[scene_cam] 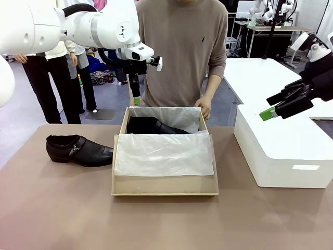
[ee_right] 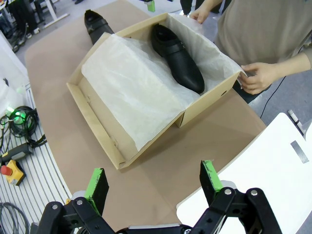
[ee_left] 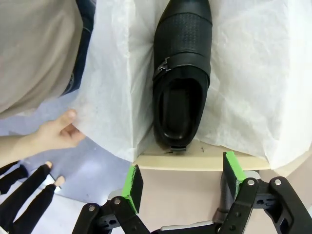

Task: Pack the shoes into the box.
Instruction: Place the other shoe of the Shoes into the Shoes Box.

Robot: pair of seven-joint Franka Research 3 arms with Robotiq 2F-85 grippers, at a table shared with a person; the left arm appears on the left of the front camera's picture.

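Observation:
One shiny black shoe [scene_cam: 153,126] lies along the far wall of the open brown box [scene_cam: 164,186], on white tissue paper [scene_cam: 164,153]. The other shoe [scene_cam: 78,150] sits on the table to the left of the box. My left gripper [scene_cam: 136,99] hangs open and empty above the box's far left corner. In the left wrist view it [ee_left: 183,178] looks down on the boxed shoe [ee_left: 183,73]. My right gripper [scene_cam: 268,107] is open and empty over the white block. In its wrist view it [ee_right: 153,183] faces the box [ee_right: 97,122] and both shoes [ee_right: 178,58], [ee_right: 97,27].
A person stands at the far side, hands [scene_cam: 204,107] on the box's far edge and holding the tissue paper [ee_left: 53,134]. A large white block [scene_cam: 283,151] stands on the table right of the box. Bare brown table [scene_cam: 57,208] lies in front.

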